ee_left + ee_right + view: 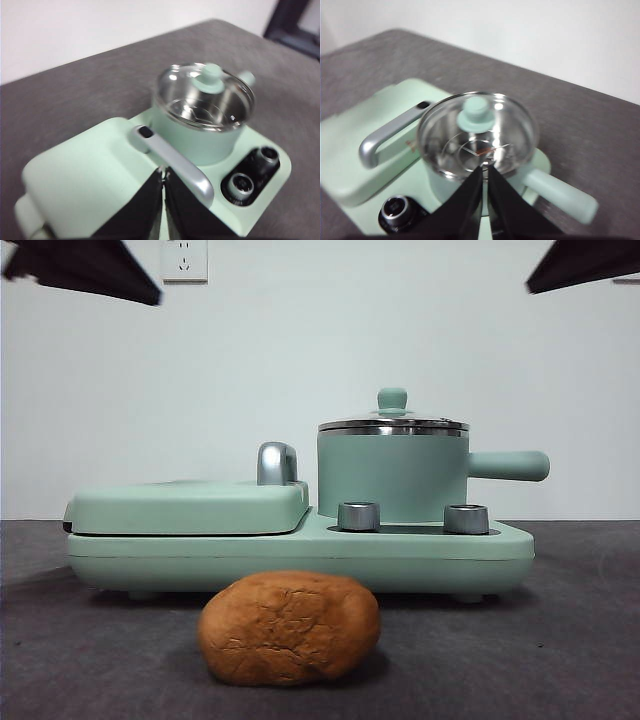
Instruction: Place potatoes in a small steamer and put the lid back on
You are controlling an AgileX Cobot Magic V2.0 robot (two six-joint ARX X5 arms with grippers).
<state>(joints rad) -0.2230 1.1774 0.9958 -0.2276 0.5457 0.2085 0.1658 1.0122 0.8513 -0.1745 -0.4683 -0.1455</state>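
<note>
Nothing done yet: potato (289, 628) is set before the steamer (392, 477), lid (393, 424) apparently seated; left gripper (163, 172) and right gripper (484, 170), jaws closed empty, are held above.

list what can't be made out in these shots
- Potato: only the front view shows it; its far side is hidden, and it covers part of the cooker base.
- Steamer interior: front view blocked by its own wall; wrist views blur it through the lid.
- Left hand, right hand: the front view's top edge cuts both arms.
</note>
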